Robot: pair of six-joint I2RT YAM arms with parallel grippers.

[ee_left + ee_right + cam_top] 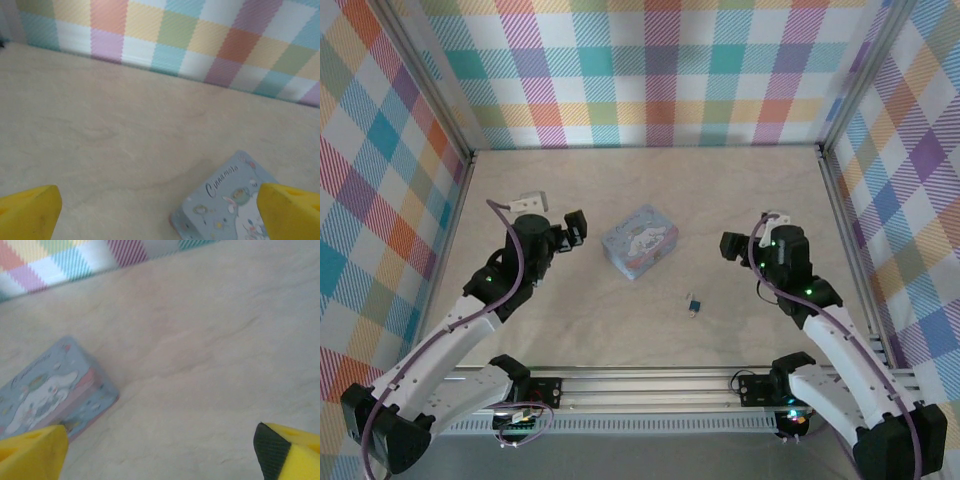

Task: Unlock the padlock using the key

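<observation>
The pale tabletop [650, 190] is boxed in by checked walls [650, 70] in pastel squares on the left, far and right sides. A metal rail [650, 385] runs along its near edge.

The left arm [470, 320] reaches up from the near left corner and the right arm [830, 340] from the near right, both bent in toward the middle.

A light-blue tin [640, 241] printed with a cartoon figure lies flat near the centre, turned a little askew, closer to the left arm's side.

The left hand [570, 235] hangs just left of the tin, apart from it. Its yellow fingers [30, 215] are spread wide with nothing between them, and the tin's corner shows by the right one in the left wrist view. The right hand [730, 250] is well to the right of the tin, its fingers [30, 452] likewise spread wide and gripping nothing.

The padlock [693, 303], tiny and blue with a dark part, rests on the bare tabletop nearer than the tin and to its right, between the two arms and well apart from both hands. Whether a key sits in it is too small to tell.
</observation>
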